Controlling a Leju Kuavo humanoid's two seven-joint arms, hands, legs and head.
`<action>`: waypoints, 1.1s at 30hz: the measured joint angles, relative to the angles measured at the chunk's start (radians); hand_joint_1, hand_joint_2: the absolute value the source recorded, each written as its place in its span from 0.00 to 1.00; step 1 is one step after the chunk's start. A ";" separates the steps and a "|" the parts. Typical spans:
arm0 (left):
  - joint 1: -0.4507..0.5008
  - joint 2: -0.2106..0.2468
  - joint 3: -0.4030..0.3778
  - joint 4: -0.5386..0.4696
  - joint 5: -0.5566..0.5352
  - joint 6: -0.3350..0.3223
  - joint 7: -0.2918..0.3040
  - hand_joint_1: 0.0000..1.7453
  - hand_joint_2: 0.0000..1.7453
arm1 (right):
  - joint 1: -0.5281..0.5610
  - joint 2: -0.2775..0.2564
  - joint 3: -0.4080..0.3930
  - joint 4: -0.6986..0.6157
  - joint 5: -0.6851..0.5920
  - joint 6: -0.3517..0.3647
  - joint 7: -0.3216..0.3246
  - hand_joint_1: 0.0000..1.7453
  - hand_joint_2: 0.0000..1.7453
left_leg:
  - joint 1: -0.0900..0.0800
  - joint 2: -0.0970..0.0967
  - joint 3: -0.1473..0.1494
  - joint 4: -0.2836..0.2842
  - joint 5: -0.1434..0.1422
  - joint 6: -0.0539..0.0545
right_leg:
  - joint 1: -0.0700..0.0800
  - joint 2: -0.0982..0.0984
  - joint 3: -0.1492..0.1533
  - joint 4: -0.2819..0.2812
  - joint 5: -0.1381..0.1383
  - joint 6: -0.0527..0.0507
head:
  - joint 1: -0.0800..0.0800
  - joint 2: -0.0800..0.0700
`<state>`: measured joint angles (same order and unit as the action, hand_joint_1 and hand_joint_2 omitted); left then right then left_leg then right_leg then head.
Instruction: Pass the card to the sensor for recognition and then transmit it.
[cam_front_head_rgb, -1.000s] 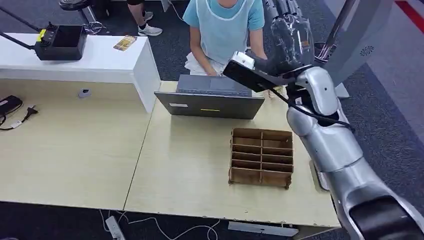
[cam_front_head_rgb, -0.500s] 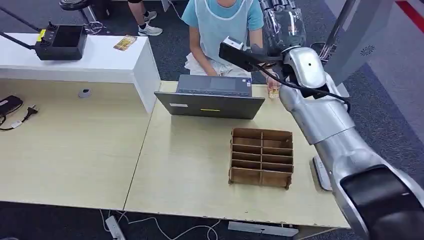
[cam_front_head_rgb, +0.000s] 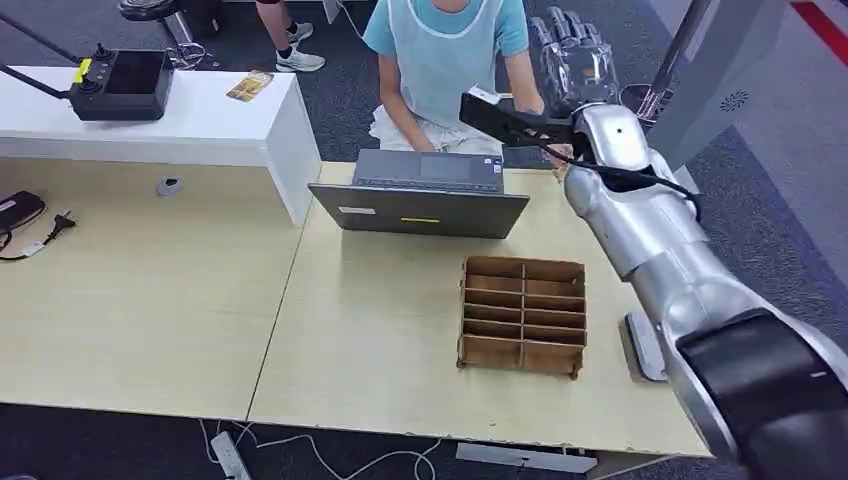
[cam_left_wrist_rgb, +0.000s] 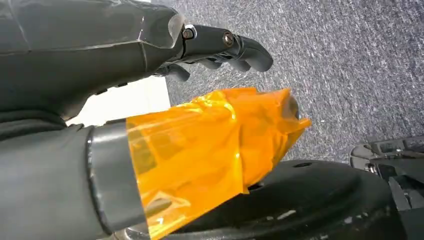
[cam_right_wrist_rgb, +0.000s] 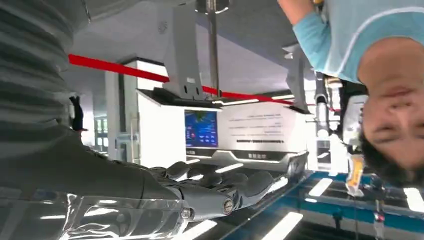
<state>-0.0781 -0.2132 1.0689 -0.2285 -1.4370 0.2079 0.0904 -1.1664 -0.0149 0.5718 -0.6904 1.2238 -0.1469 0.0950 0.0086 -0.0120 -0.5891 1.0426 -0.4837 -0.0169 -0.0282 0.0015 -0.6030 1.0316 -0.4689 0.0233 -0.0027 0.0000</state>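
My right arm reaches up past the far edge of the table. Its right hand (cam_front_head_rgb: 574, 55) is raised in front of the seated person (cam_front_head_rgb: 445, 50), with the fingers (cam_right_wrist_rgb: 220, 192) stretched out straight and nothing between them. Clear film covers the hand. No card can be made out in the hand or on the table. Part of the person's hand (cam_front_head_rgb: 560, 153) shows just behind my forearm. My left hand (cam_left_wrist_rgb: 150, 55) hangs over grey carpet, its fingers loosely bent and holding nothing, its thumb (cam_left_wrist_rgb: 210, 145) wrapped in orange film.
An open grey laptop (cam_front_head_rgb: 425, 195) stands at the far edge of the light wooden table (cam_front_head_rgb: 370, 340). A brown divided wooden box (cam_front_head_rgb: 523, 315) sits near my right arm. A small grey device (cam_front_head_rgb: 169, 185) lies on the right part of the table, and a black controller (cam_front_head_rgb: 125, 85) rests on the white bench.
My right arm has swung down and outward, carrying the hand lower. The person's hand, seen beside the laptop half a second ago, is now mostly hidden behind my forearm.
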 joint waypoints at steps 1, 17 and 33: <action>0.000 0.000 0.000 0.000 0.000 0.000 0.001 0.00 0.00 | -0.003 0.000 -0.002 0.010 0.000 0.000 0.001 0.00 1.00 | 0.000 0.000 0.000 0.000 0.000 0.000 | 0.000 0.000 0.000 0.000 0.000 0.000 | 0.000 0.000; 0.000 0.000 0.000 0.000 0.007 -0.001 0.001 0.00 0.00 | -0.013 0.000 -0.035 0.082 -0.010 -0.001 0.013 0.00 1.00 | 0.000 0.000 0.000 0.000 0.000 0.000 | 0.000 0.000 0.000 0.000 0.000 0.000 | 0.000 0.000; 0.000 -0.001 0.000 0.000 0.007 -0.001 0.004 0.00 0.00 | -0.011 0.000 -0.063 0.108 -0.006 -0.005 0.017 1.00 1.00 | 0.000 0.000 0.000 0.000 0.000 0.000 | 0.000 0.000 0.000 0.000 0.000 0.000 | 0.000 0.000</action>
<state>-0.0778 -0.2144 1.0685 -0.2285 -1.4302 0.2071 0.0942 -1.1772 -0.0149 0.5085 -0.5829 1.2177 -0.1514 0.1118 0.0087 -0.0119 -0.5889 1.0426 -0.4837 -0.0170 -0.0282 0.0017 -0.6033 1.0316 -0.4689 0.0233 -0.0030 0.0000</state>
